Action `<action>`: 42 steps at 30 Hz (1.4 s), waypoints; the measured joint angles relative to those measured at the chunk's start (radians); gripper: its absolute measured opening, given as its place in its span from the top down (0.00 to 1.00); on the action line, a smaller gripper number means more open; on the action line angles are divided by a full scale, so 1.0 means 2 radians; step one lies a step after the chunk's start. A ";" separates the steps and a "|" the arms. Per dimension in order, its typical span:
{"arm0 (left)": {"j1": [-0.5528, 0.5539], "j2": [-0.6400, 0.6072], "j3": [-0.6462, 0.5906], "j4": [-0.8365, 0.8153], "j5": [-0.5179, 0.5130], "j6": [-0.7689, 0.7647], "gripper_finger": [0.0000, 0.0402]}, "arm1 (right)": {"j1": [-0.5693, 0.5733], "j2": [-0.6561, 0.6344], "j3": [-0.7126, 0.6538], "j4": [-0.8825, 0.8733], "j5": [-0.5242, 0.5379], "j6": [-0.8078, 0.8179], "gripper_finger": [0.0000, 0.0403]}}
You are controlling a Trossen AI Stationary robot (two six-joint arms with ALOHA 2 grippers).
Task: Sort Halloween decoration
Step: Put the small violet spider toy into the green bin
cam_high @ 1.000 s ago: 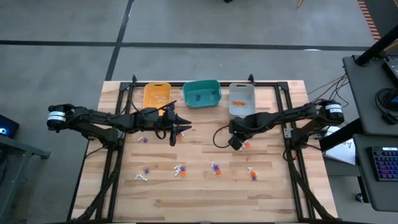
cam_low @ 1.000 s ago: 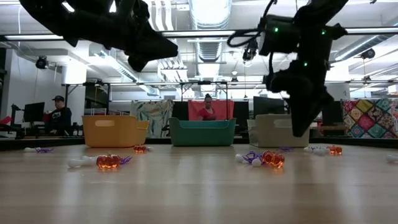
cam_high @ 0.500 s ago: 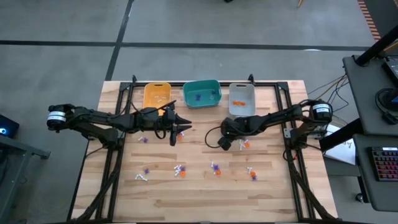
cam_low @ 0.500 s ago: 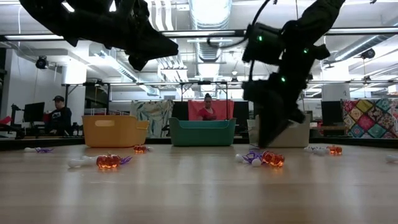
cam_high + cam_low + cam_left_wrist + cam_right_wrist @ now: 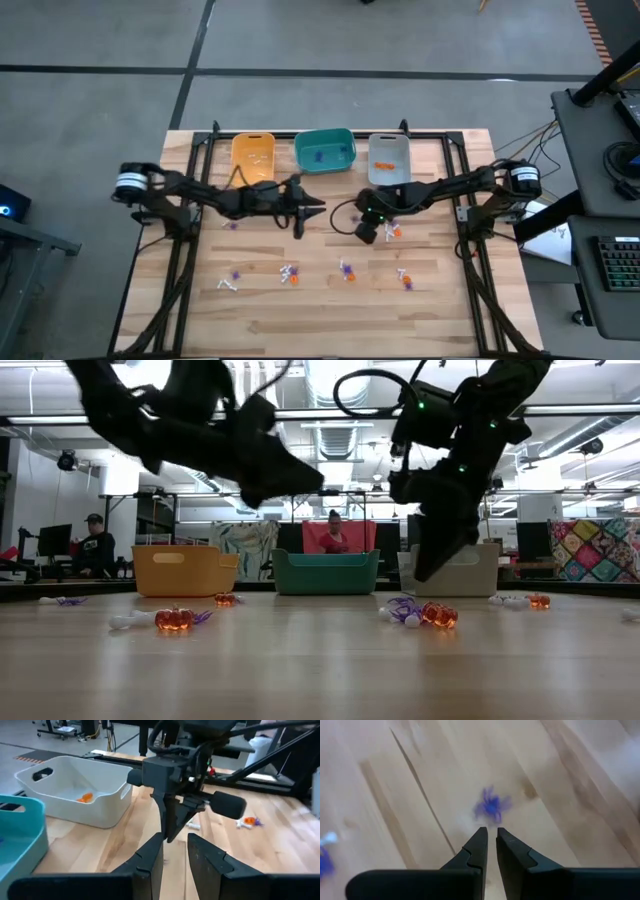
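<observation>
Halloween decoration [image 5: 346, 269] bits were scattered over the tabletop's middle and front when I looked from above, with a few already in the yellow bin [image 5: 252, 154], teal bin [image 5: 325, 150] and grey bin [image 5: 389, 158] along the far edge. My right gripper [image 5: 366, 232] hung mid-table near the orange trinkets [image 5: 393, 232], and my left gripper [image 5: 315, 209] pointed toward it from just front of the teal bin.

From table level, both grippers floated clear of the wood, and an orange-and-purple cluster [image 5: 425, 614] sat almost under the right one.

The left wrist view showed its fingers [image 5: 151, 854] a slot apart, holding nothing.

The right wrist view had fingers [image 5: 477, 848] nearly shut, empty, aimed just short of a purple spider [image 5: 491, 805]. I figured I'd have to spread them first, centre over the spider, then drop straight down so it wouldn't skitter away.
</observation>
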 joint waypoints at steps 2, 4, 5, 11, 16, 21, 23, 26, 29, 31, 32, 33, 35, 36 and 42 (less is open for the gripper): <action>0.000 0.036 0.030 -0.001 0.000 0.012 0.82 | 0.000 -0.001 -0.001 -0.017 0.000 -0.010 0.92; 0.000 0.070 0.060 -0.017 0.000 0.028 0.82 | 0.000 -0.001 -0.004 -0.028 0.000 -0.018 0.92; 0.000 0.086 0.075 -0.025 0.000 0.038 0.82 | 0.000 -0.002 -0.005 -0.031 0.000 -0.020 0.92; 0.002 0.162 0.138 -0.070 -0.046 0.076 0.82 | 0.001 -0.008 -0.021 -0.031 0.000 -0.013 0.92; 0.003 0.207 0.168 -0.070 -0.049 0.082 0.82 | 0.001 -0.008 -0.031 -0.003 0.000 0.010 0.92; 0.002 0.237 0.187 -0.072 -0.043 0.078 0.82 | 0.000 -0.008 -0.032 0.000 0.000 0.066 0.92; 0.002 0.245 0.196 -0.068 -0.030 0.078 0.82 | 0.000 -0.008 -0.032 0.002 0.000 0.082 0.92; 0.002 0.253 0.202 -0.069 -0.023 0.078 0.82 | 0.000 -0.008 -0.032 0.015 0.000 0.102 0.92; 0.002 0.257 0.203 -0.069 -0.023 0.078 0.82 | 0.000 -0.008 -0.032 0.030 -0.001 0.114 0.90; 0.002 0.261 0.203 -0.062 -0.023 0.078 0.82 | -0.001 -0.008 -0.032 0.036 -0.002 0.117 0.87; 0.002 0.265 0.203 -0.060 -0.023 0.078 0.82 | -0.001 -0.008 -0.032 0.042 -0.002 0.117 0.85; 0.002 0.271 0.203 -0.048 -0.023 0.080 0.82 | -0.001 -0.008 -0.032 0.046 -0.001 0.117 0.83; 0.002 0.280 0.203 -0.045 -0.023 0.080 0.82 | -0.001 -0.008 -0.032 0.052 -0.001 0.117 0.78; 0.003 0.283 0.203 -0.045 -0.023 0.080 0.82 | -0.001 -0.008 -0.032 0.056 -0.001 0.117 0.76; 0.003 0.291 0.203 -0.043 -0.025 0.080 0.82 | -0.001 -0.002 -0.032 0.077 0.000 0.117 0.62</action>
